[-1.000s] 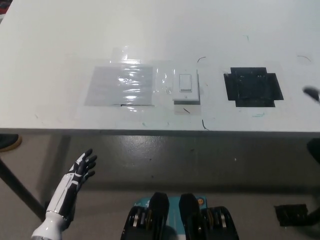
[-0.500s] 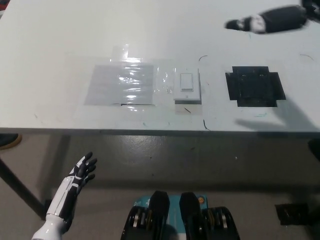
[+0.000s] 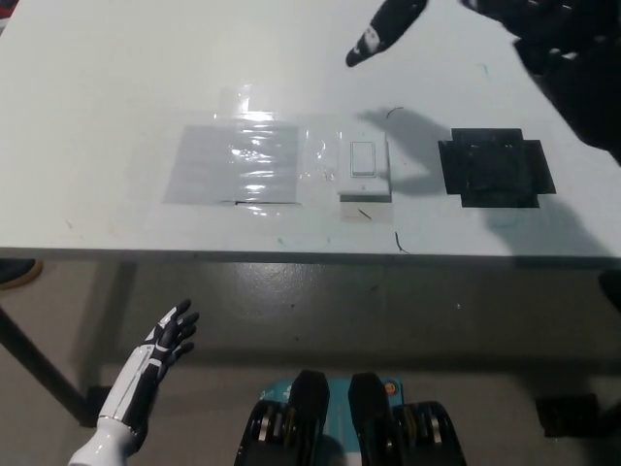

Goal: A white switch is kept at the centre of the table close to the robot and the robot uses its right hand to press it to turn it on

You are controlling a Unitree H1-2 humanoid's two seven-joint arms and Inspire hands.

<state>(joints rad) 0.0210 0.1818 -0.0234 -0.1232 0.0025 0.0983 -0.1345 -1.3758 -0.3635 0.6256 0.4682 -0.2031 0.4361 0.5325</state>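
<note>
At about seven o'clock, nearest the viewer and below the table edge, the white left hand rests over the grey floor, holding nothing, its dark fingers spread apart and pointing up toward one o'clock.

Past it runs the near edge of a white table, which fills the upper half of the view. Just above centre, close to that edge, sits the white switch. It is a flat rectangular plate, taller than wide, with a smaller upright rocker in its middle, outlined by a thin grey line. It lies flat on the table, taped down under clear glossy film. A short dark pen mark lies just below it at six o'clock.

A short way from the switch at nine o'clock is a grey rectangular sheet under shiny clear tape that catches the light. At three o'clock from the switch, apart from it, is a square patch of black tape.

Farthest off, at one o'clock, the black right hand hangs above the table, holding nothing, one finger stretched out to between seven and eight o'clock. Its shadow falls just right of the switch. The hand does not touch the switch.
</note>
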